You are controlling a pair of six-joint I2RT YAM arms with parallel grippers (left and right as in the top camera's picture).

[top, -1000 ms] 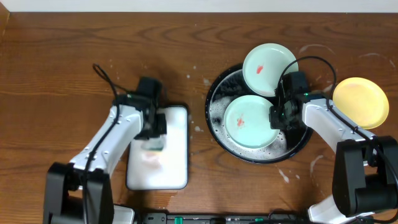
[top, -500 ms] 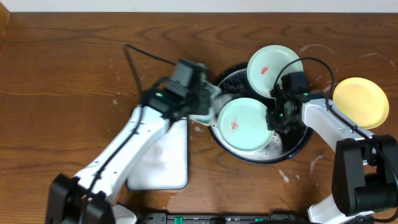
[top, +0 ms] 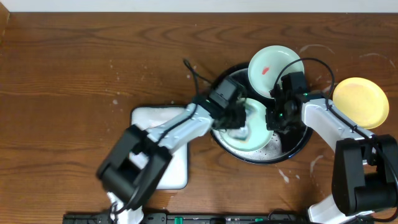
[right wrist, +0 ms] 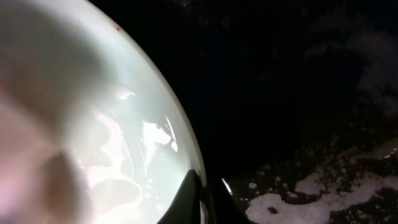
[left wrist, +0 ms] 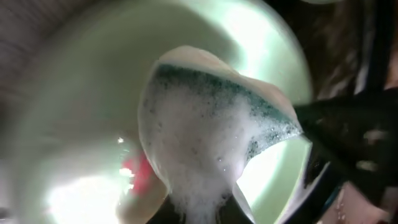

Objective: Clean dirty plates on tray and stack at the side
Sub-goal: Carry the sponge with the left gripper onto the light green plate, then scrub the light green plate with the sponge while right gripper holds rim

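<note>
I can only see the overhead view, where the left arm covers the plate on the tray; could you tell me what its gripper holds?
Observer: The left wrist view shows the left gripper shut on a foam-covered sponge with a green scouring face, right at the mint plate's inner surface.
Operator: Thank you; is there red on that plate?
Observer: Yes, a red smear shows beside the sponge's lower left edge.
Operator: And the right gripper?
Observer: The right wrist view shows the right gripper shut on that plate's rim, above the foam-flecked tray.
</note>
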